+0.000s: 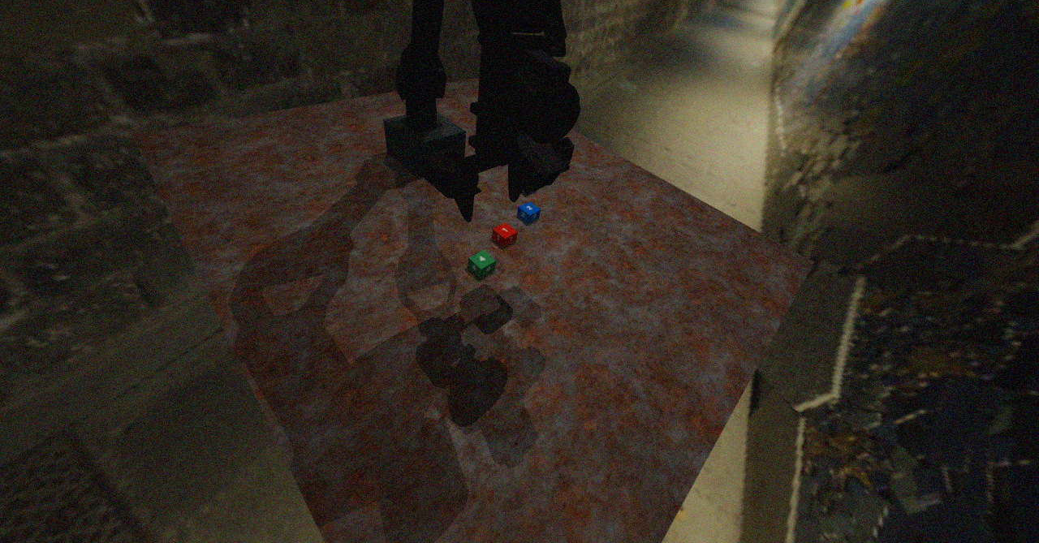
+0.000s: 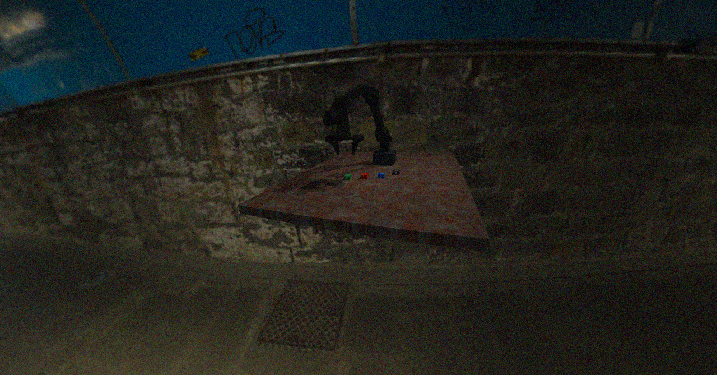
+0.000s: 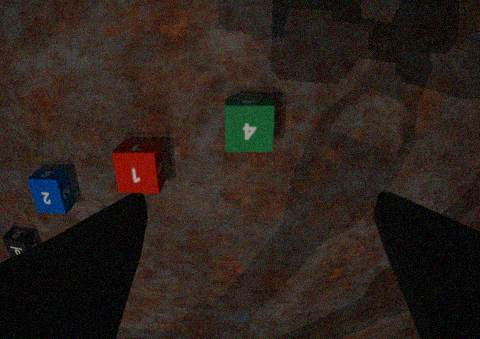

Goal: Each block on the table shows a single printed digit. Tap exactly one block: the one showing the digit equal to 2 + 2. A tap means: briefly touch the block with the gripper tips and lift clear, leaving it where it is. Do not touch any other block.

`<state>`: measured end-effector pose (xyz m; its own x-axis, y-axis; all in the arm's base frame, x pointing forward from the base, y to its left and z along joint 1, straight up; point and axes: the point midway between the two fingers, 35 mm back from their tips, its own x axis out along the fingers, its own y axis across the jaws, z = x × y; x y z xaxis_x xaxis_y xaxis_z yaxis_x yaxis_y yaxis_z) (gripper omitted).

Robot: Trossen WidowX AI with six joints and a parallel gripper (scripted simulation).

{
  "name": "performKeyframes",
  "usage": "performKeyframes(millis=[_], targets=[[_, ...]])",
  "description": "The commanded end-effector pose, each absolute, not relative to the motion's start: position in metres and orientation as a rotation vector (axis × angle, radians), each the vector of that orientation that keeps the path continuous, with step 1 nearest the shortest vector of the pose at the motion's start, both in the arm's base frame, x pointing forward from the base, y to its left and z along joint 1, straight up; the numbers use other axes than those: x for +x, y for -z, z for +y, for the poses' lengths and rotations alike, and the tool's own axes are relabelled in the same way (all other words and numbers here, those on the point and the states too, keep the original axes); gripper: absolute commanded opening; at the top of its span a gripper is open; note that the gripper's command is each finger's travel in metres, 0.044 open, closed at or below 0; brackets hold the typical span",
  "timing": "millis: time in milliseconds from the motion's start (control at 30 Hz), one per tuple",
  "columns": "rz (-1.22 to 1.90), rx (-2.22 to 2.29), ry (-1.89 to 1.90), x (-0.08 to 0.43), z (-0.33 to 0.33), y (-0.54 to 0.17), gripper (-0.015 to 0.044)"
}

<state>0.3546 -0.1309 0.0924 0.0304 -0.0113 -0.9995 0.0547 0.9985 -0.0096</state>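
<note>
While hovering, fingers wide apart | empty | seemingly above green block [image 3: 250, 127].

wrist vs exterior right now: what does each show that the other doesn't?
Wrist only: readable digits, 4 on the green block, 1 on the red block, 2 on the blue block; the black block's digit is cut off. Exterior only: the whole arm, the open gripper hanging above the table, and the stone wall behind. Both: four blocks in a row, green at one end, nothing between the fingers.
</note>
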Motion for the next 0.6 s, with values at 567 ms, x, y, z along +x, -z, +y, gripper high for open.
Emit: performKeyframes(millis=[567], targets=[[1.539,0.022,0.039,0.360,-0.132,-0.063,0.0321]])
